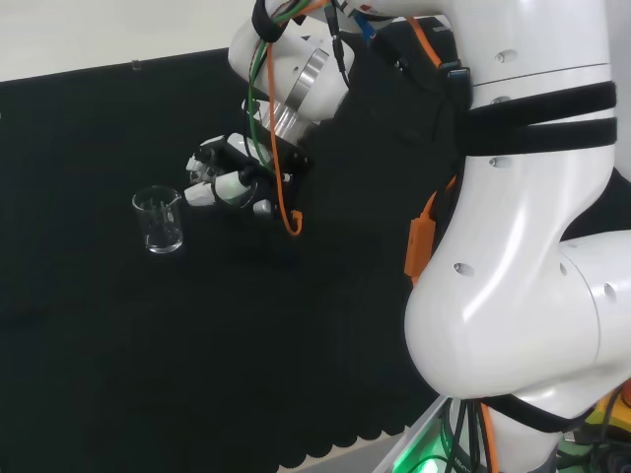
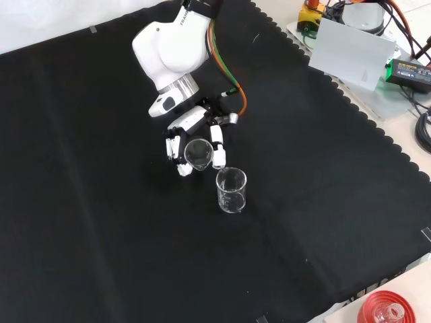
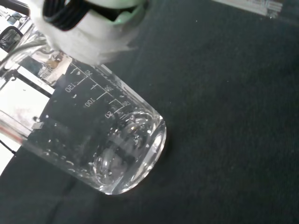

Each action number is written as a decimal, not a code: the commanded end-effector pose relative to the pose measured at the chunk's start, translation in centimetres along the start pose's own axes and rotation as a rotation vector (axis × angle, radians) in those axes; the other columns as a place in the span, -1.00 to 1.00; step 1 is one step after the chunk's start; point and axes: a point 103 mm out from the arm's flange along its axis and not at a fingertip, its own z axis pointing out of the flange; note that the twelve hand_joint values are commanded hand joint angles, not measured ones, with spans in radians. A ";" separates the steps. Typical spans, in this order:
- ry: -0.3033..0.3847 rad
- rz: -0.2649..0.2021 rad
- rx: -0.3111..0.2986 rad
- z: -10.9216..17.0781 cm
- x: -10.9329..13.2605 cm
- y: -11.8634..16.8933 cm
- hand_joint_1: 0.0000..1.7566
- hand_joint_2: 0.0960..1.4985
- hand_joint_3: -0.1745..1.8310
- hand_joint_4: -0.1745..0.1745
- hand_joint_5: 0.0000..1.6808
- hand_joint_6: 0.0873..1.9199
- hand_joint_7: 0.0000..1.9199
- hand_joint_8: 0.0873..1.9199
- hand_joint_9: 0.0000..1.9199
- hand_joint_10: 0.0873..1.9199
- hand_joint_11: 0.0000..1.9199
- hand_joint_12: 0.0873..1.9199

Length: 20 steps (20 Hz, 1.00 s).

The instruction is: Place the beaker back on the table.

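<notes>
Seemingly tilted and lifted off the black cloth [image 2: 323, 202], the held beaker [image 2: 198, 153] sits inside the hand's [image 2: 192, 134] curled fingers just beside 1 upright beaker [image 2: 231, 190], which it could clip and topple while being lowered.

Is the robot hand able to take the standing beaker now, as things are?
Probably not. The robot hand is close beside the standing beaker with nothing between them, but its fingers already hold a tilted beaker.
</notes>
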 end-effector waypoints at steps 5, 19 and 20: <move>-0.007 0.011 0.011 0.6 -0.6 0.0 0.21 0.28 -0.70 1.00 0.31 -0.18 0.46 -1.00 0.40 -1.00 0.00 -0.01; -0.010 0.018 0.033 0.5 -0.2 0.1 0.23 0.14 -0.49 0.74 0.30 -0.15 0.37 -1.00 0.31 -1.00 -0.22 0.15; -0.016 0.018 0.033 0.5 -0.2 0.1 0.23 0.14 -0.49 0.76 0.30 -0.15 0.36 -1.00 0.30 -1.00 -0.23 0.16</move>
